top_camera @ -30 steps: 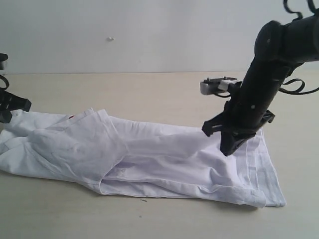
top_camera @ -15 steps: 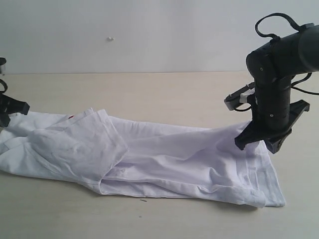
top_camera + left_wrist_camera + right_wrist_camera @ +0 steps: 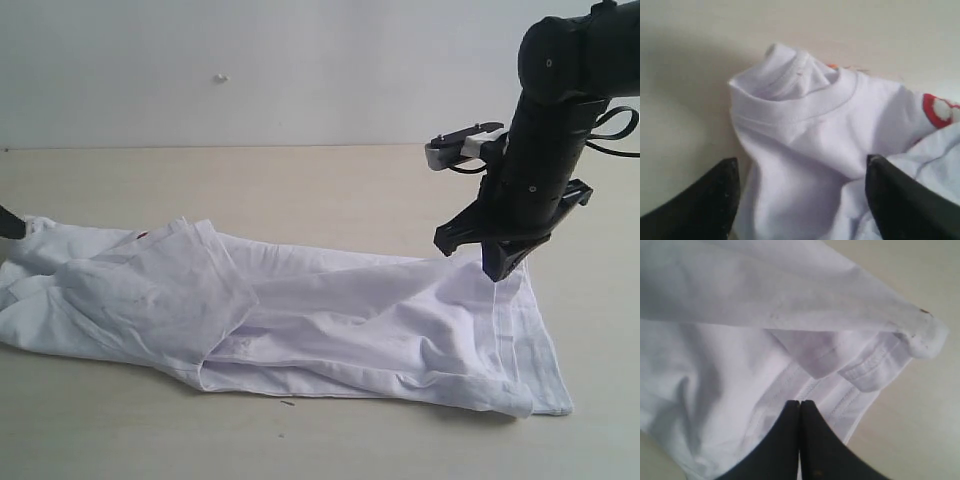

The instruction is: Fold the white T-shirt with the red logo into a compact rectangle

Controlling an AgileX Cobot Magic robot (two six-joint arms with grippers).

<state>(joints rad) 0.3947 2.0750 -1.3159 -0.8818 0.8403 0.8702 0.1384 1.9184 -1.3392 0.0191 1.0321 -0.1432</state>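
Two changes. The left gripper (image 3: pixel 802 161) has opened: its fingers now stand wide apart either side of the collar (image 3: pixel 790 85) and grip nothing. In the exterior view only its tip shows at the far left, where more of it showed a second ago, and it looks to be coming down to grip the shirt's left end. The right gripper (image 3: pixel 497 270) is pinched fully together and empty, with no cloth between the tips in the wrist view. It is at or above the hem (image 3: pixel 875 365) end; I can't tell if it touches. A second ago it was further in over the shirt (image 3: pixel 330 320), and half a second ago further out toward the table's (image 3: pixel 300 190) right edge. The shirt hasn't shifted: a long band across the table, collar end left, hem end right, well clear of the back edge, with one flap folded over the left half. The logo (image 3: pixel 940 110) only peeks out red near the collar and is mostly covered. My read: the lengthwise fold is placed and released, and the end-to-end folds remain, so it's not a compact rectangle yet.
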